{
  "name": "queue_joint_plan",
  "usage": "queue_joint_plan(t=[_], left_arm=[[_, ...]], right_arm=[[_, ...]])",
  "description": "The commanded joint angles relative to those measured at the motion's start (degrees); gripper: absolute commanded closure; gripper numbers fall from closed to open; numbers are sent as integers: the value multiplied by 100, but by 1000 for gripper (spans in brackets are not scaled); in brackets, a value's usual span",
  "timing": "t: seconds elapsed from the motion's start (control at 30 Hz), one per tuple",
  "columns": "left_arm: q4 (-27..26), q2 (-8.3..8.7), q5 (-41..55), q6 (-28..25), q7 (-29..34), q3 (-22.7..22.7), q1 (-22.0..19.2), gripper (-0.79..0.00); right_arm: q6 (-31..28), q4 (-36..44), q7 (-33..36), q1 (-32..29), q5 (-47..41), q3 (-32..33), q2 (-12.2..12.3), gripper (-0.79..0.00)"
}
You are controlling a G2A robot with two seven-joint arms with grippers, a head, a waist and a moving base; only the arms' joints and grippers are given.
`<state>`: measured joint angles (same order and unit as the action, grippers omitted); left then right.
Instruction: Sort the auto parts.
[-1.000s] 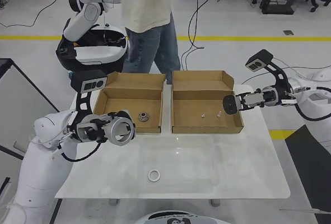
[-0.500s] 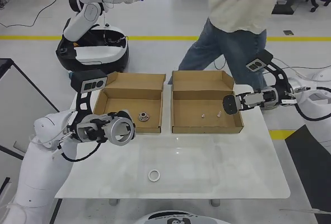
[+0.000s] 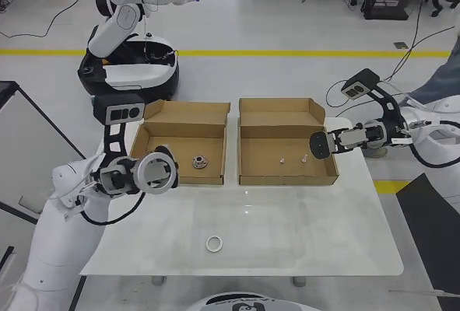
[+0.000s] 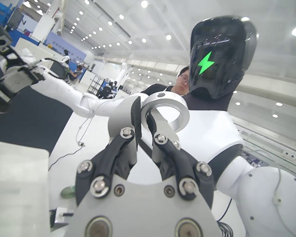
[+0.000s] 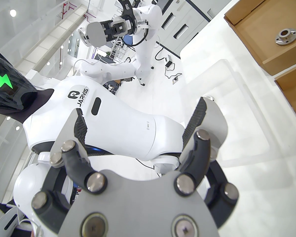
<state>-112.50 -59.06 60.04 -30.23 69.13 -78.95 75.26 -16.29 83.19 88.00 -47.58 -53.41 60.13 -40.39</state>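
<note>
You are looking down on a white counter [image 3: 307, 233] that is carrying two open cardboard boxes side by side at its far edge, the left box [image 3: 184, 117] and the right box [image 3: 280, 117], standing just beside each other with a narrow gap between them.

Your left gripper [image 4: 143, 117] is hanging over the front left corner of the left box, as the top view shows it. It is clamping a metal ring [image 4: 182, 117], with one finger passing through the bore and the other pad pressing on the outside of the wall. The ring is being held clear of the counter, with a small threaded hole showing in its rim.

Your right gripper [image 5: 140, 109] is hovering at the right wall of the right box. Its fingers are standing wide apart and are carrying nothing.

A round metal flange [image 3: 200, 162] is lying on the floor of the left box, near its right wall. A small white ring [image 3: 214, 243] is lying flat on the counter, well in front of the boxes. Two small fasteners [image 3: 282, 162] [image 3: 302, 157] are resting near each other on the floor of the right box; they are too small for you to tell their kind.
</note>
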Motion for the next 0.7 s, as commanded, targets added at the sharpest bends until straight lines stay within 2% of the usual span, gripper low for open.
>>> queue_joint_plan(t=[0.0, 0.37, 0.47, 0.67], left_arm=[[-8, -19, 275, -25, 52, 10, 5, 0], [78, -90, 553, -4, 343, -42, 55, 0], [89, -101, 373, -13, 311, -89, 78, 0], [25, -96, -570, 32, 195, -187, 91, 0]], right_arm=[[0, 0, 0, 0, -2, 0, 0, -785], [0, 0, 0, 0, -2, 0, 0, -785], [0, 0, 0, 0, -2, 0, 0, -785], [0, 0, 0, 0, -2, 0, 0, -785]])
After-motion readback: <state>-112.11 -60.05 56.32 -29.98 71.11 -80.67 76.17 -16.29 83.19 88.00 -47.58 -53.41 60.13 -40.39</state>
